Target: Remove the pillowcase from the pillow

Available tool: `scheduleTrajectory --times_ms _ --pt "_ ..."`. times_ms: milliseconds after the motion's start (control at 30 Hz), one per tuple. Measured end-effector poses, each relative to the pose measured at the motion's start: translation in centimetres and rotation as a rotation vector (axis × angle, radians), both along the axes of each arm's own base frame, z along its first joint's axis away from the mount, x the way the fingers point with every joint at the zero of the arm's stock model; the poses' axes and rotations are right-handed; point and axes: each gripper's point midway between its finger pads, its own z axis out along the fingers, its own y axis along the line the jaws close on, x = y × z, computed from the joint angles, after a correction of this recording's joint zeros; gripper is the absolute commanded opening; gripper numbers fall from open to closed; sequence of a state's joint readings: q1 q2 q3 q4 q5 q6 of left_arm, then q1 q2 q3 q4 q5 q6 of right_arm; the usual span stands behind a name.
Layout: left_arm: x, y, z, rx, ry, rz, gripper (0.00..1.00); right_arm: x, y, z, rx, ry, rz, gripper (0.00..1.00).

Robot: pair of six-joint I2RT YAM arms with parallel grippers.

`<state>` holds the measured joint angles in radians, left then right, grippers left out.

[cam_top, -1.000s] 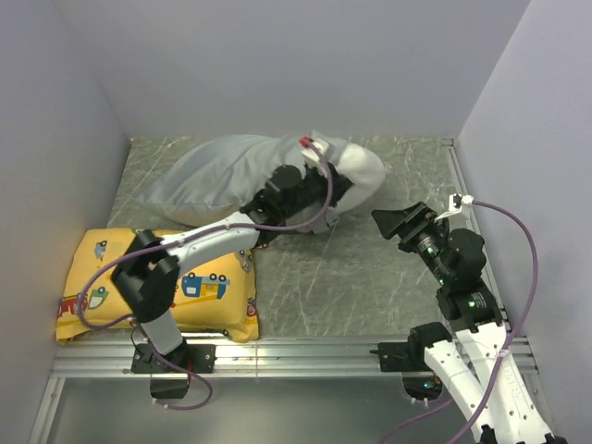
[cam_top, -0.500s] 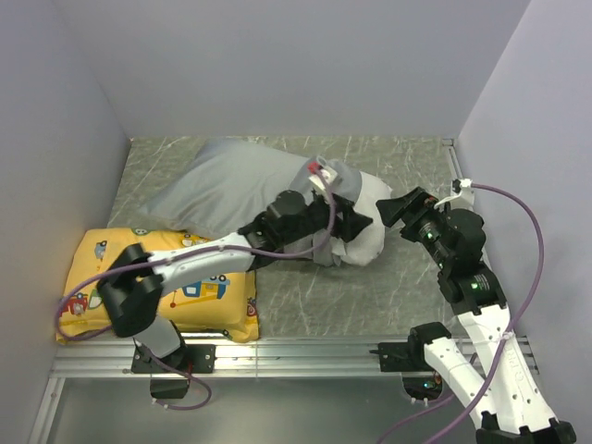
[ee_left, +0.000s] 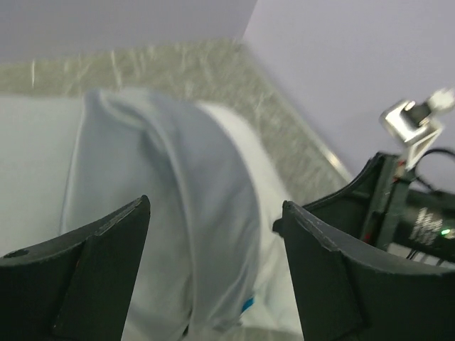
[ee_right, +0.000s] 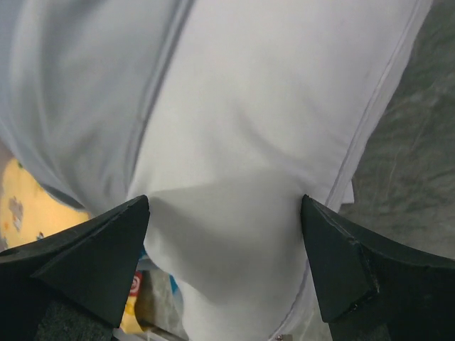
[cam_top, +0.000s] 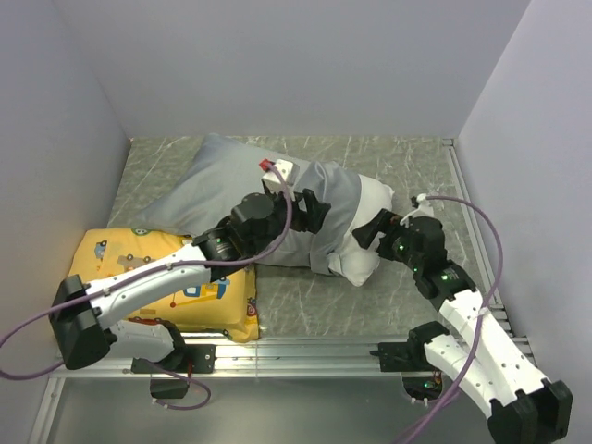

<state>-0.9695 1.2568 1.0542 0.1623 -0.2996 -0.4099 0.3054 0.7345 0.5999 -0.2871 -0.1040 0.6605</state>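
The pillow lies across the middle of the table, most of it inside the grey pillowcase. Its bare white end sticks out on the right. My left gripper hovers open over the pillowcase's wrinkled edge, holding nothing. In the left wrist view that gripper frames the grey pillowcase, the white pillow and a small blue tag. My right gripper stands open at the bare end. In the right wrist view its jaws straddle the white pillow, with the pillowcase to the left.
A yellow cushion printed with cartoon vehicles lies at the front left, touching the pillow's near side and under the left arm. Walls close in the marbled table on the left, back and right. A metal rail runs along the near edge.
My left gripper opened, let go of the pillow's end and drew back to the left. The pillow dropped and settled flatter. My right gripper moved left onto the bare white end.
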Motion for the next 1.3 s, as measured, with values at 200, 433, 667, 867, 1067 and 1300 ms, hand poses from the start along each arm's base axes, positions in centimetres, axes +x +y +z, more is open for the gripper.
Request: scheduleTrajectory --times_ms 200,433,667,867,1067,1300 --pt "1.6 -2.7 -7.3 0.185 0.115 -0.016 0.8 0.5 1.2 -3.4 -0.034 0.063 0.017 0.77" --pt "4.7 -5.4 -11.5 0.351 0.157 0.02 0.45 1.7 1.1 -3.7 -0.031 0.034 -0.02 0.0" --pt "10.9 -0.8 -9.1 0.383 0.132 0.239 0.01 3.3 -1.4 -2.8 -0.047 0.013 -0.116 0.0" --pt "18.3 8.4 -8.2 0.33 0.189 0.443 0.0 5.1 -7.3 1.1 0.004 -0.061 -0.279 0.0" --pt "20.4 11.4 -8.6 0.235 0.258 0.399 0.0 4.0 -7.7 2.4 0.054 -0.086 -0.244 0.0" --pt "18.1 7.1 -9.6 0.244 0.238 0.299 0.33 3.9 -8.9 -0.4 -0.003 -0.006 -0.279 0.52"
